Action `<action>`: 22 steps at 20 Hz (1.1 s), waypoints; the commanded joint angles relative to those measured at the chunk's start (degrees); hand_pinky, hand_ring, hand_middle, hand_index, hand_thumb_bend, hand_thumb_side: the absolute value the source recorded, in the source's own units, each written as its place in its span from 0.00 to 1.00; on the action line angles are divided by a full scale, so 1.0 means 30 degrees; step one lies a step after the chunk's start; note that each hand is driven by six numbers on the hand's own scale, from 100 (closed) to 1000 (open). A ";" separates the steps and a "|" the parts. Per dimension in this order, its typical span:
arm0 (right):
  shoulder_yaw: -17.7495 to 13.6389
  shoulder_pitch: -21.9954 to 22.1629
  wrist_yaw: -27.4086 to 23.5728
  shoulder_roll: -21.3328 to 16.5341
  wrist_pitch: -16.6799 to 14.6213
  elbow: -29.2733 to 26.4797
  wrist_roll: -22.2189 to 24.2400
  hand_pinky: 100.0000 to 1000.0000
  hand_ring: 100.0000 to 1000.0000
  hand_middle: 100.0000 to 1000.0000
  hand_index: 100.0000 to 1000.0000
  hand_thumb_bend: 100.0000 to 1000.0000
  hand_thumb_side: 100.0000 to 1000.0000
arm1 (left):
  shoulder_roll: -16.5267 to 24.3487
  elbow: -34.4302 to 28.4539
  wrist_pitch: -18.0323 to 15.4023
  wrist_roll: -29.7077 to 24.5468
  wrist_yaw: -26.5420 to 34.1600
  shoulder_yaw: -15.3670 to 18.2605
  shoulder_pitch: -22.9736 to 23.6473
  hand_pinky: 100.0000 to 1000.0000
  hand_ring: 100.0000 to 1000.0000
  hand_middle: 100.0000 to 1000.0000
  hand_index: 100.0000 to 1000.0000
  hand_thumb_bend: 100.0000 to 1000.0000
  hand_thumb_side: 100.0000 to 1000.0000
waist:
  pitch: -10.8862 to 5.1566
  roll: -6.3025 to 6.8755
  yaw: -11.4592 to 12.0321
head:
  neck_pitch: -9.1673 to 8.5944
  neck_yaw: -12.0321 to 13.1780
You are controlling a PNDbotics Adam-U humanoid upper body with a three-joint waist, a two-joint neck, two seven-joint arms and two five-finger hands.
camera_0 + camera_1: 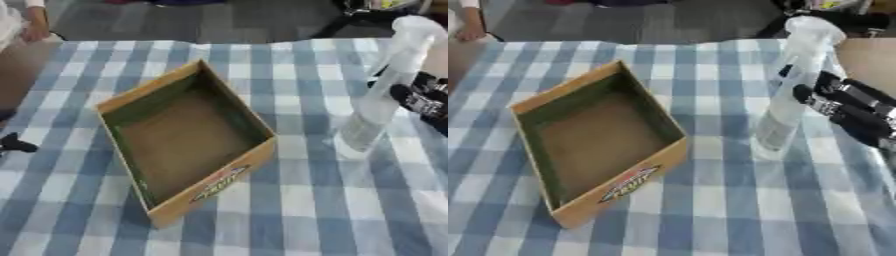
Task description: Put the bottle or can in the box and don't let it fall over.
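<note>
R hand (pixel 846 107) comes in from the right edge, black fingers (pixel 820 102) open round the mid-body of the bottle (pixel 785 107), a tall clear one with a white top, leaning a bit with its top toward the far right. Its base looks to be at or just off the cloth (pixel 710 210); can't tell which. It stands right of the box (pixel 597 145), near but apart.

Step in hand, as I read it: closing the grip; the lift and carry over to the box come next. To do it well: lift enough for the base to clear the near-right wall, bring the bottle upright during the carry, and come down over bare floor in the middle of the box, not on a wall. Let go only once the base sits flat. It's tall and narrow w/ the grip at mid-height, so a tilted set-down could tip it.

Box is open-topped, empty, set askew on the checked cloth.

L hand (pixel 13 144): only a dark bit at the left edge, idle; can't tell its fingers.
</note>
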 commanded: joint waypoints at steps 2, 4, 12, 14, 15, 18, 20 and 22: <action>-0.0093 -0.0252 -0.0187 -0.0245 -0.0010 -0.0512 0.0084 0.99 1.00 1.00 1.00 0.00 0.63 | 0.0244 -0.0341 -0.0029 -0.0084 -0.0054 0.0151 -0.0136 1.00 0.56 0.89 0.97 0.00 0.72 | -0.0322 -0.0067 -0.0002 | -0.0177 0.0071; -0.0085 -0.0266 -0.0194 -0.0214 0.0004 -0.0506 0.0073 0.99 1.00 1.00 1.00 0.00 0.63 | 0.0243 -0.0341 -0.0016 -0.0099 -0.0053 0.0153 -0.0135 1.00 0.56 0.89 0.97 0.00 0.72 | -0.0337 -0.0089 0.0009 | -0.0207 0.0076; -0.0011 -0.0261 -0.0107 -0.0117 -0.0087 -0.0483 0.0188 0.99 1.00 1.00 1.00 0.00 0.63 | 0.0229 -0.0353 0.0044 -0.0119 -0.0046 0.0171 -0.0154 1.00 0.56 0.89 0.97 0.00 0.72 | -0.0318 -0.0184 0.0047 | -0.0258 0.0120; 0.0005 -0.0243 -0.0045 -0.0099 -0.0146 -0.0492 0.0238 0.99 1.00 1.00 1.00 0.00 0.63 | 0.0230 -0.0363 0.0049 -0.0114 -0.0050 0.0179 -0.0157 1.00 0.57 0.89 0.97 0.00 0.72 | -0.0313 -0.0197 0.0052 | -0.0232 0.0131; 0.0016 -0.0240 -0.0010 -0.0089 -0.0174 -0.0507 0.0263 0.99 1.00 1.00 1.00 0.00 0.63 | 0.0225 -0.0365 0.0055 -0.0112 -0.0052 0.0183 -0.0158 1.00 0.57 0.89 0.97 0.00 0.72 | -0.0309 -0.0205 0.0052 | -0.0224 0.0131; 0.0080 -0.0264 0.0099 -0.0027 -0.0195 -0.0551 0.0315 0.99 1.00 1.00 1.00 0.00 0.63 | 0.0208 -0.0363 0.0073 -0.0125 -0.0062 0.0181 -0.0158 1.00 0.57 0.89 0.97 0.00 0.72 | -0.0296 -0.0214 0.0055 | -0.0211 0.0123; 0.0123 -0.0293 0.0137 0.0049 -0.0175 -0.0553 0.0354 0.99 1.00 1.00 1.00 0.00 0.62 | 0.0208 -0.0370 0.0069 -0.0129 -0.0061 0.0182 -0.0165 1.00 0.57 0.89 0.97 0.00 0.72 | -0.0289 -0.0206 0.0067 | -0.0222 0.0115; 0.0163 -0.0321 0.0206 0.0130 -0.0147 -0.0545 0.0390 0.99 1.00 1.00 1.00 0.00 0.62 | 0.0213 -0.0374 0.0060 -0.0123 -0.0054 0.0186 -0.0169 1.00 0.57 0.89 0.97 0.00 0.72 | -0.0279 -0.0197 0.0078 | -0.0226 0.0108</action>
